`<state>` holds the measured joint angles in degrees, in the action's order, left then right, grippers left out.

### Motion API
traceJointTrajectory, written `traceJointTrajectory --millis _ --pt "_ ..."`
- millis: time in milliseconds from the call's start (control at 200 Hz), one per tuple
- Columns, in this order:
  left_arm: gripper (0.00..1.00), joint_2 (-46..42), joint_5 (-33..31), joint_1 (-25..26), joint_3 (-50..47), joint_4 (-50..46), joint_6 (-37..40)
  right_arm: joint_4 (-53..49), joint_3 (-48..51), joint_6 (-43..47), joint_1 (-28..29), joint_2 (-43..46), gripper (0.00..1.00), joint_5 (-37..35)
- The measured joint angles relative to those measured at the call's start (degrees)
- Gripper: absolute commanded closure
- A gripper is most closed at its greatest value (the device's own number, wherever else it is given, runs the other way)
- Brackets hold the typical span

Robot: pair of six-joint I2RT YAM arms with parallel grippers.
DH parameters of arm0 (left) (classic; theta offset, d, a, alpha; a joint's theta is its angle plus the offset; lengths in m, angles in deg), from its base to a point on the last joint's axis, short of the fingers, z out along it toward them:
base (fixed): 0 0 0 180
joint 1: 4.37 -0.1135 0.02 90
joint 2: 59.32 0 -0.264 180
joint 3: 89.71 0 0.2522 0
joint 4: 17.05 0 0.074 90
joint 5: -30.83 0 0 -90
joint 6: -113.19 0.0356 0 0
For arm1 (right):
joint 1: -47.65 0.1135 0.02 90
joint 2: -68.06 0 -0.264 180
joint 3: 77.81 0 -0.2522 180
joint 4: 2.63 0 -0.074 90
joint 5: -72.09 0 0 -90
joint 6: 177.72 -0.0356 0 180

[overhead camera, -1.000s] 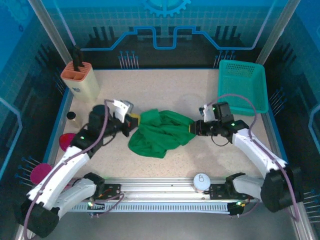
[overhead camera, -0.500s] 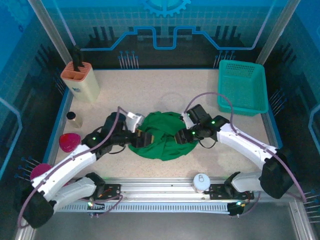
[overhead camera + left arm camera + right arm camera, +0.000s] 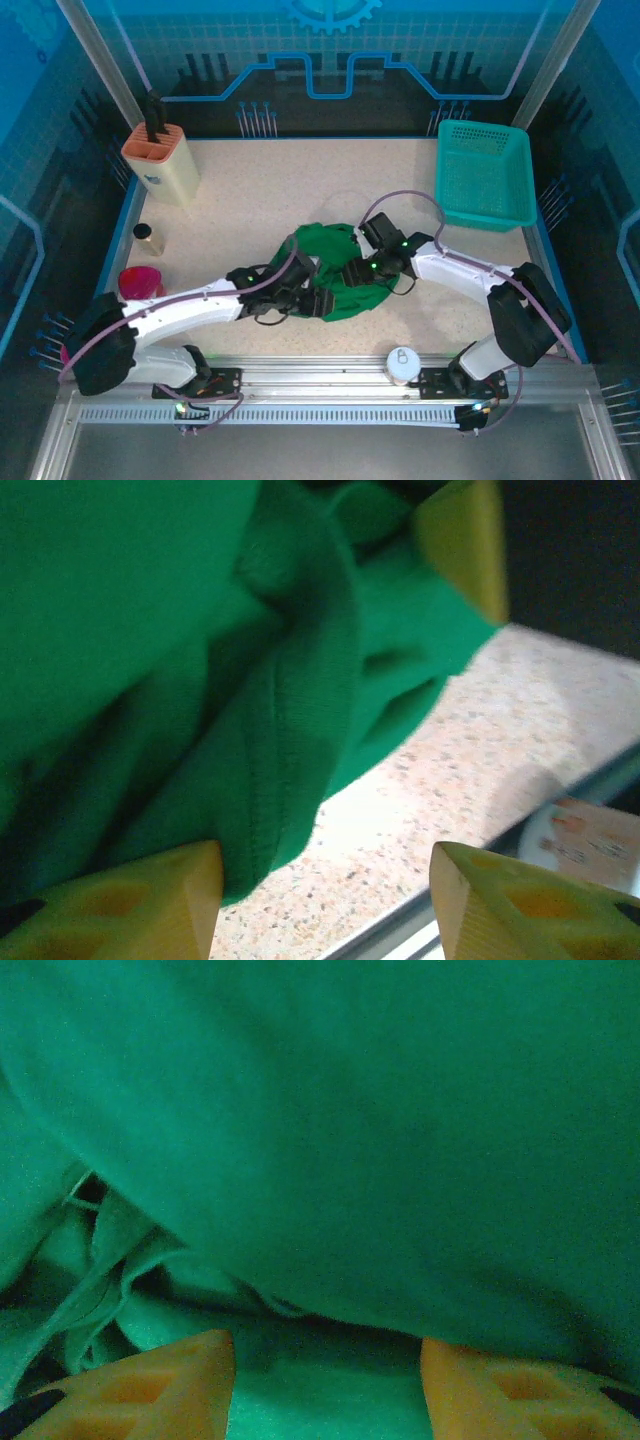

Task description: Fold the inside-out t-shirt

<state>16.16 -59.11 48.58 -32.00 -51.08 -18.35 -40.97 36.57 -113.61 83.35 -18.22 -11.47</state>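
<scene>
The inside-out t-shirt [image 3: 340, 262] is a plain green bundle crumpled in the middle of the table. My left gripper [image 3: 316, 298] rests at its near-left edge. In the left wrist view this gripper [image 3: 325, 900] is open, with bare tabletop between its fingers [image 3: 150, 900] and the shirt's hem [image 3: 270, 780] against the left finger. My right gripper [image 3: 352, 275] sits on top of the bundle. In the right wrist view it [image 3: 325, 1390] is open over folds of the t-shirt [image 3: 350, 1140], with cloth lying between its fingertips [image 3: 150, 1385].
A teal mesh basket [image 3: 485, 175] stands at the back right. A beige holder [image 3: 160, 160] stands at the back left, with a small jar [image 3: 147, 237] and a pink bowl [image 3: 140, 283] along the left edge. A white disc [image 3: 401, 362] sits on the front rail.
Both arms came in from the shirt's left and right ends to its middle and their jaws opened. The shirt went from stretched sideways to a tighter bunch.
</scene>
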Motion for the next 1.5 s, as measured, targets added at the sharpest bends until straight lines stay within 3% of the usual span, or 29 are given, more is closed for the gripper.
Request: traceJointTrajectory --millis 110,175,405,535,650,881,1051,1231,1346,1501 --pt "0.42 4.70 -4.72 3.63 1.73 -1.92 -3.69 2.08 1.29 -0.48 -1.27 0.20 0.48 0.09" --pt "0.48 7.39 -6.97 4.74 3.26 -3.26 -5.84 3.06 2.54 -0.96 -1.66 0.57 0.49 0.28" --pt "1.00 9.53 -15.47 4.79 5.07 -8.20 -10.54 4.52 5.33 -1.49 -3.08 2.51 0.50 1.81" --pt "1.00 7.28 -16.13 2.84 4.50 -9.03 -8.85 4.85 5.38 1.51 -3.48 4.00 0.49 4.04" --pt "1.00 -0.22 -13.49 -0.09 1.68 -8.31 -4.44 4.96 5.35 8.07 -1.97 5.75 0.45 6.36" --pt "1.00 -18.62 -1.66 -5.07 -2.51 -4.11 4.15 8.41 5.64 25.70 2.38 7.96 0.41 11.43" --pt "1.00 -21.68 5.11 -5.88 -2.64 -2.86 8.28 13.90 5.49 27.23 2.51 6.97 0.36 12.87" --pt "1.00 -21.49 8.87 -5.88 -3.28 -2.80 10.23 17.42 4.20 26.82 5.29 2.01 0.26 9.88" --pt "1.00 -22.56 9.27 -6.21 -3.30 -2.69 10.67 20.63 4.26 25.81 7.41 0.20 0.27 6.58" --pt "1.00 -25.97 10.16 -7.43 -3.28 -2.56 11.67 25.68 5.27 15.54 8.50 -0.90 0.30 -7.21"
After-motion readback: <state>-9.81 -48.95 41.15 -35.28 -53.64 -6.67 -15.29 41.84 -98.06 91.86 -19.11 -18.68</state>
